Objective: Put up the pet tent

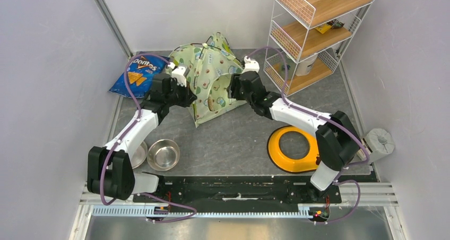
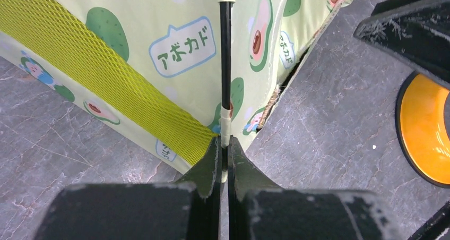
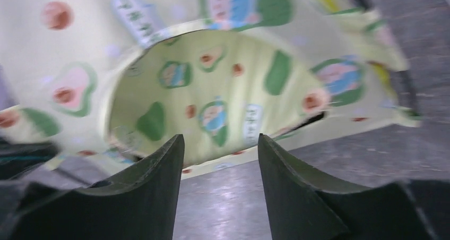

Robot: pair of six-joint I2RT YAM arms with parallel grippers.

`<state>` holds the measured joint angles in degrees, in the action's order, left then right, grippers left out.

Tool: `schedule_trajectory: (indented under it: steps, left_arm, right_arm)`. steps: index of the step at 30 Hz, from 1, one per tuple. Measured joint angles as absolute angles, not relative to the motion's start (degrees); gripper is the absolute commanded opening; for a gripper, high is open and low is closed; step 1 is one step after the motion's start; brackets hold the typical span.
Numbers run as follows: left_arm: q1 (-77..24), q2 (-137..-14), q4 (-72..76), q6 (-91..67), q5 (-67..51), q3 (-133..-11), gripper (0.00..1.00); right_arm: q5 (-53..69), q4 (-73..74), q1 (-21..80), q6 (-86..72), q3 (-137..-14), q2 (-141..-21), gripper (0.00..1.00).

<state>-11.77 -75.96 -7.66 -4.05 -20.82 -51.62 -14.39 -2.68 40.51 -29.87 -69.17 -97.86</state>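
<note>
Left wrist view: the left claw [image 2: 223,147] is pinched tight on a thin black pole [image 2: 225,59]. Its two fingers press against the pole's pale end cap with barely a slit between them. The pole runs straight away from the fingertips, up the outside of the pet tent [image 2: 175,43], against the pale-green avocado-print fabric. Just left of the pole, a strip of yellow-green mesh [image 2: 101,80] crosses the tent wall on a slant. The tent's lower edge rests on the grey marbled tabletop [image 2: 329,123].

Right wrist view: the right claw [image 3: 220,144] stands open, fingers well apart with nothing between them. It hovers just in front of the tent's round doorway [image 3: 212,86] and points into it. Printed fabric shows inside the opening. This picture is blurred, so I cannot tell whether a fingertip touches the fabric.

From the top camera, the tent sits in the far half of the table between the two claws, with the left one at its left side and the right one at its right side. Its fabric rises to a peak and hangs slack and creased. A blue Doritos bag [image 1: 137,74] lies just left of the tent, beyond the left arm. Two steel bowls [image 1: 163,154] sit near the left arm's base. An orange ring [image 1: 277,144] lies near the right arm's elbow, and a white wire shelf [image 1: 313,27] stands in the far right corner.
</note>
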Motion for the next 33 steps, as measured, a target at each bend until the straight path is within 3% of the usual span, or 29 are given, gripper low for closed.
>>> schedule_trajectory:
  steps: [5,14,25,33]
  left_arm:
    - [-11.77,-74.61,-8.36,-4.05,-19.99,-51.4,0.02]
    - [-11.77,-73.95,-10.37,-4.05,-19.97,-51.37,0.02]
    - [-11.77,-74.0,-11.18,-4.03,-19.92,-51.37,0.02]
    - [-11.77,-74.43,-11.77,-4.03,-19.9,-51.48,0.02]
  right_arm:
    - [-19.03,2.04,38.37,-25.45,-70.48,-99.9,0.46]
    - [-23.2,2.37,37.85,-21.02,-74.26,-112.99,0.57]
    - [-23.86,-4.86,37.74,-21.39,-73.78,-112.62,0.63]
    - [-22.37,-10.79,37.58,-20.53,-73.69,-112.68,0.57]
